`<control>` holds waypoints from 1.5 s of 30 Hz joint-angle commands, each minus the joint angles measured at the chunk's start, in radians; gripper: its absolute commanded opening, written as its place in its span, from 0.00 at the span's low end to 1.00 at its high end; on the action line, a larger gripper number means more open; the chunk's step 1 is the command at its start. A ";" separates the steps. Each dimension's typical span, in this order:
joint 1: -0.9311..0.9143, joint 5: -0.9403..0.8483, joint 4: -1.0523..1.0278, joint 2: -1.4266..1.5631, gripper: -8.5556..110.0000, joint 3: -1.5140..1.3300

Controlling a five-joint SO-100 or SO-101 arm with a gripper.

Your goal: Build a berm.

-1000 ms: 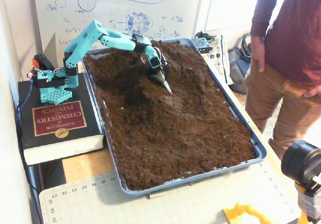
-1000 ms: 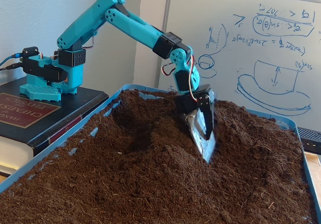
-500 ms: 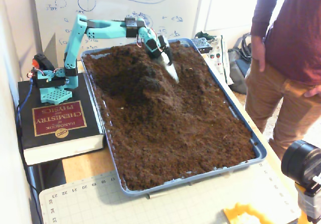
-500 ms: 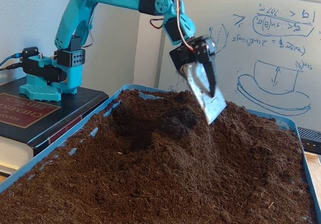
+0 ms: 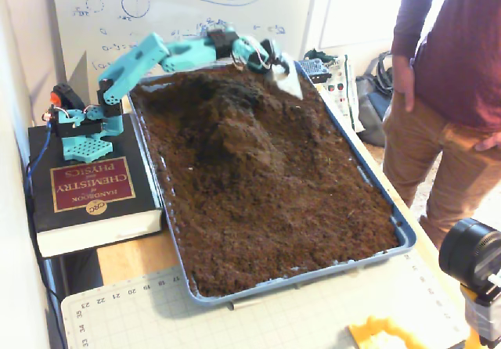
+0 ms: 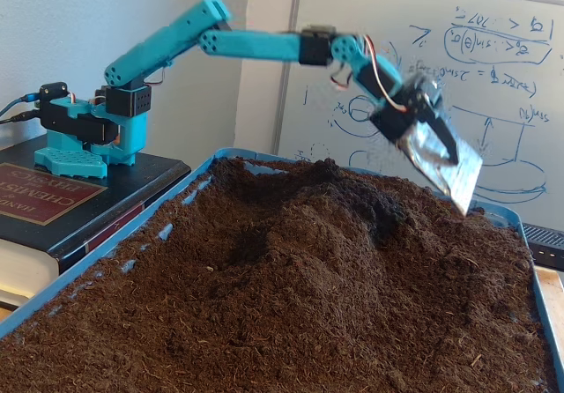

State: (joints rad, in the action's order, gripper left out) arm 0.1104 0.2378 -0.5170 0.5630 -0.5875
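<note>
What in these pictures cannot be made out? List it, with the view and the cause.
- Pincer: open or shut is unclear in both fixed views; the metal blade covers its tips and motion blurs it.
- Person: head and feet cut off by the frame edges.
- Whiteboard writing: too small and faint to read in the high view.

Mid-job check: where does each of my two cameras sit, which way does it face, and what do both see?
A fixed view: high, past the tray's near end, looking down its length; whole arm, base on book.
A fixed view: low at soil level, looking across the berm toward the whiteboard; whole arm.
Shared: gripper, berm, tray, book.
</note>
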 commanded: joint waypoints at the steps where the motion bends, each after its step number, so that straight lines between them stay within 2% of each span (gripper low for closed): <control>1: 0.031 0.011 0.183 -0.074 0.08 0.187; 4: 0.034 0.008 0.416 -0.189 0.08 0.218; 7: 0.035 0.003 0.561 -0.253 0.07 0.195; 22: 0.029 -0.002 0.560 -0.204 0.07 -0.273; 31: 0.040 -0.003 0.229 0.034 0.07 -0.494; 37: 0.037 -0.014 0.023 0.126 0.07 -0.522; 45: 0.015 -0.121 -0.241 0.212 0.07 -0.522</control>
State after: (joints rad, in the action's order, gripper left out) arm 0.1350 0.1519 -0.6335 0.6903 -1.0861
